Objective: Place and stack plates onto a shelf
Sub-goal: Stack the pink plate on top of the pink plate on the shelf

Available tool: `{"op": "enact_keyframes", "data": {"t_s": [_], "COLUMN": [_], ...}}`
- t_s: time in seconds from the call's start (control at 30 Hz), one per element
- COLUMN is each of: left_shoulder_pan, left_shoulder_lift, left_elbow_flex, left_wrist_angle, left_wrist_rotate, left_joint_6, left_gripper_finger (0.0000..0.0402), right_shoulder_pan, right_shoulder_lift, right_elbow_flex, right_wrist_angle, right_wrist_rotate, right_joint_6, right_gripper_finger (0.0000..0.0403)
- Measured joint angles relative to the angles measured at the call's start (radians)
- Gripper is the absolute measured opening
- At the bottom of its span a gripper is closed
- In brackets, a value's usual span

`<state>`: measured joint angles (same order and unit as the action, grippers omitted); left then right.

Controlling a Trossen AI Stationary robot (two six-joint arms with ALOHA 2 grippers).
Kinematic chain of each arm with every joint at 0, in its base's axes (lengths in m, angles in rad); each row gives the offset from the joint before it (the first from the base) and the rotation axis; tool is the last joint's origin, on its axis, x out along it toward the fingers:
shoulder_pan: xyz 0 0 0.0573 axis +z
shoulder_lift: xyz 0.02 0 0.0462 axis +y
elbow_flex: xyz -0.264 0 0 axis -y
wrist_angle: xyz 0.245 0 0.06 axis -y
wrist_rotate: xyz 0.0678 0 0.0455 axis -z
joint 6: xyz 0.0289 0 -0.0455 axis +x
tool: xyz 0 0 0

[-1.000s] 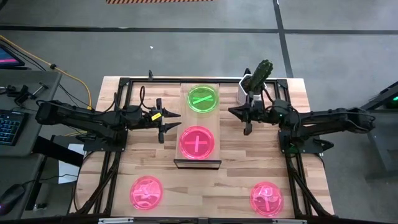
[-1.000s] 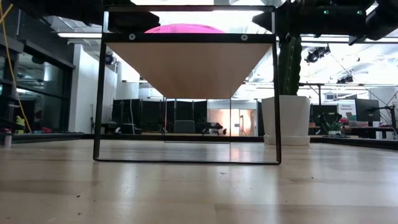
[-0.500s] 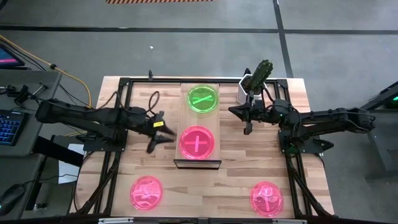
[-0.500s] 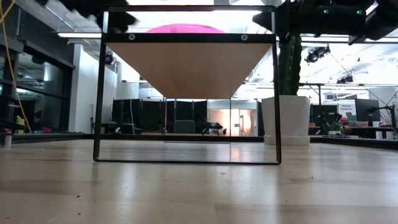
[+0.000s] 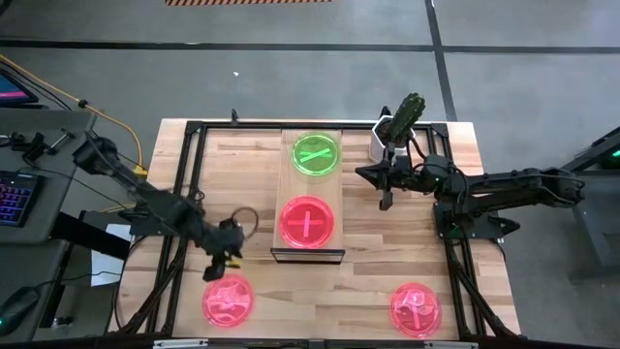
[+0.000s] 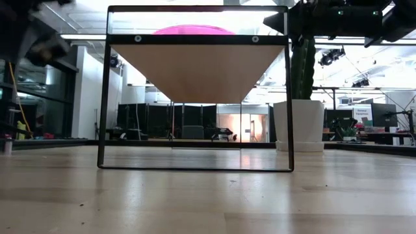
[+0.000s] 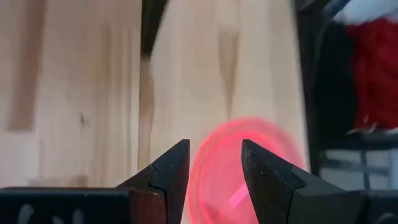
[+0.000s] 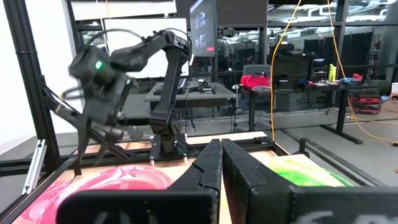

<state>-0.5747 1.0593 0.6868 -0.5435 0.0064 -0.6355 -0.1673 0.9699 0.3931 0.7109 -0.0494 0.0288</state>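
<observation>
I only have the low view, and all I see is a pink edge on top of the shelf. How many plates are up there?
Observer: Two on the shelf: a green plate at the far end and a pink plate at the near end.
Operator: Where's the left gripper?
Observer: The left gripper is open, pointed at a loose pink plate on the table.
Operator: And the right?
Observer: The right gripper is shut, beside the shelf near the cactus pot.
</observation>
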Motion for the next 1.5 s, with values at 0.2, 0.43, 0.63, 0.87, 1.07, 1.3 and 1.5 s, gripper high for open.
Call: {"op": "enact_keyframes", "data": {"t_s": [0.2,0.43,0.63,0.87,1.07,1.3,1.5], "left_shoulder_pan": [-0.064,-0.082,-0.081,-0.079,-0.079,-0.079,-0.08], "left_shoulder_lift": [0.147,0.269,0.334,0.354,0.353,0.353,0.373], "left_elbow_flex": [-0.103,-0.133,-0.132,-0.131,-0.132,-0.132,-0.132], "left_wrist_angle": [0.265,0.357,0.355,0.324,0.32,0.319,0.317], "left_wrist_rotate": [0.004,0.011,0.011,0.008,0.05,0.07,0.07], "left_joint_6": [-0.042,0.015,0.11,0.177,0.177,0.183,0.181], "left_gripper_finger": [0.0136,0.0136,0.0136,0.0136,0.0136,0.0136,0.0136], "right_shoulder_pan": [0.0,0.0,0.0,0.0,0.0,0.0,0.0], "right_shoulder_lift": [0.0,0.0,0.0,0.0,0.0,0.0,0.0], "right_elbow_flex": [0.0,0.0,0.0,0.0,0.0,0.0,0.0], "right_wrist_angle": [-0.015,-0.03,-0.051,-0.079,-0.085,-0.087,-0.087], "right_wrist_rotate": [0.0,0.0,0.0,0.0,0.0,0.0,0.0], "right_joint_6": [0.0,0.0,0.005,0.017,0.016,0.016,0.016], "right_gripper_finger": [0.0,0.0,0.0,0.0,0.0,0.0,0.0]}}
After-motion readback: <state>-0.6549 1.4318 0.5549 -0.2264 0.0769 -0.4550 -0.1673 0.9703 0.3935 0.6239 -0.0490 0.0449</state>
